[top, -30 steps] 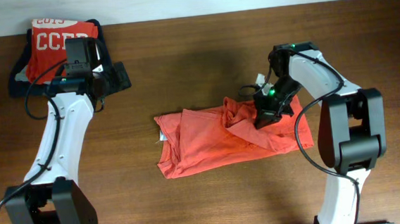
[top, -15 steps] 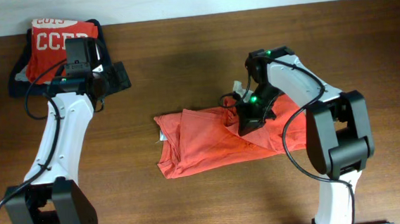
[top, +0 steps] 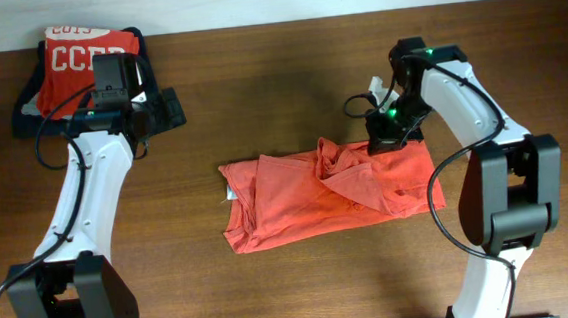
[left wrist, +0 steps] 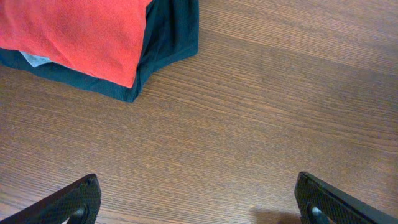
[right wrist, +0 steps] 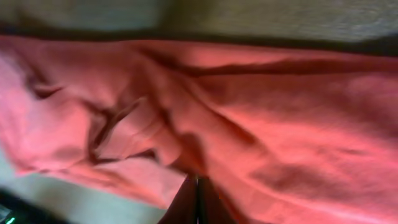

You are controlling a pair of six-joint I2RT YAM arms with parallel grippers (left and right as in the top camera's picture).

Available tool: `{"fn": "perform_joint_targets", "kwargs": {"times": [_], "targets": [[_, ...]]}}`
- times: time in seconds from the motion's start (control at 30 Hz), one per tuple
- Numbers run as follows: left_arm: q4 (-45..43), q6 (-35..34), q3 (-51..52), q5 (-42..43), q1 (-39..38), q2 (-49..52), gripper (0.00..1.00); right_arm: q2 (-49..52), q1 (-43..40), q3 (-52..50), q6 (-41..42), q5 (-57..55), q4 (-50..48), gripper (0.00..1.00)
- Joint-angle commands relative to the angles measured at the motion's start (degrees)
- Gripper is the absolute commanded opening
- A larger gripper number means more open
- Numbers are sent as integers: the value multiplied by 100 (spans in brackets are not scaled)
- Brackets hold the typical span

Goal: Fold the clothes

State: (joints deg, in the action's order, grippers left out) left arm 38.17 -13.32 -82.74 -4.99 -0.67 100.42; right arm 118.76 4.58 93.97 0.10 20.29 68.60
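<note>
The clothes [top: 307, 197], an orange-red T-shirt, lie crumpled and partly folded at the middle of the brown table [top: 288, 68], with a loose flap creased across the right half. My right gripper [top: 381, 142] is shut at the shirt's upper right edge. In the right wrist view its closed fingertips [right wrist: 197, 182] hover above the wrinkled red cloth [right wrist: 280, 124], and no fabric shows between them. My left gripper [top: 167, 109] hangs open over bare wood at the back left, far from the shirt, its two fingers [left wrist: 78, 199] wide apart with nothing between them.
A folded red shirt lettered "CCER" [top: 81, 58] lies on a dark navy folded garment [top: 28, 107] at the back left corner, just beyond my left gripper; both show in the left wrist view [left wrist: 74, 31] [left wrist: 174, 31]. A white wall edge runs along the table's far side.
My shut right gripper swept left across the shirt's right half, then came back right and farther away to the upper right edge. The left arm stayed still.
</note>
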Motion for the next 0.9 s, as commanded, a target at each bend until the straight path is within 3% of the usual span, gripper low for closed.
{"fn": "perform_joint_targets", "kwargs": {"times": [0.0,0.27,0.57,0.87], "targets": [[4,-57,-57,-44,9,28,99,-107,59,-326,236,-446,-247,4],[4,-57,-57,-44,9,28,99,-105,70,-1025,232,-146,-820,5],[2,-57,-57,-44,9,28,99,-107,306,-1108,162,975,-509,4],[4,-57,-57,-44,9,28,99,-107,1075,-1108,-136,767,72,5]]}}
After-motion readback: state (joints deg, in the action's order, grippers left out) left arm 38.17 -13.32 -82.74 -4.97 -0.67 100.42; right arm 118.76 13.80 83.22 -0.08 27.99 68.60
